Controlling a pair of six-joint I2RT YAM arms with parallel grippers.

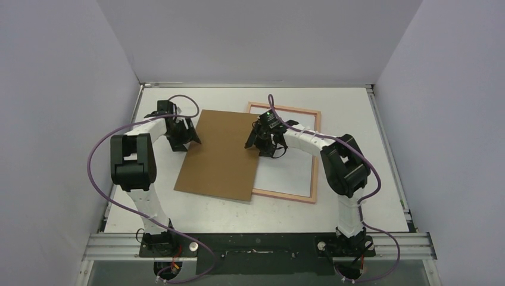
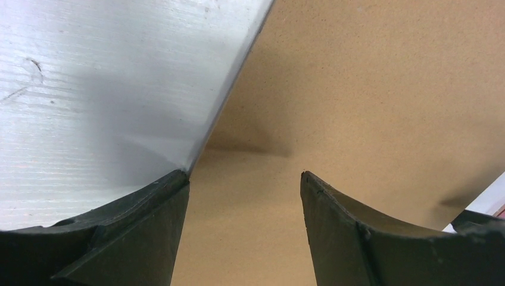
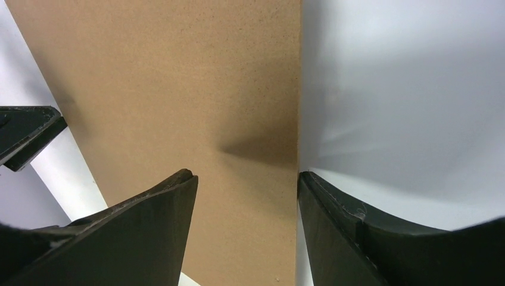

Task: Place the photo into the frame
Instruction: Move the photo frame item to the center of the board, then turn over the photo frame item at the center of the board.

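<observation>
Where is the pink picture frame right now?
Top view: the frame lies flat on the table, right of centre, its left side hidden under the brown board; the right gripper is above that overlap.

Top: from high behind the arm bases you look down on the whole tabletop.
Left wrist: past the left pincer, very close, you face the left edge of the brown panel.
Right wrist: past the right pincer, equally close, its right edge.
Shared: the panel, in all three.
</observation>
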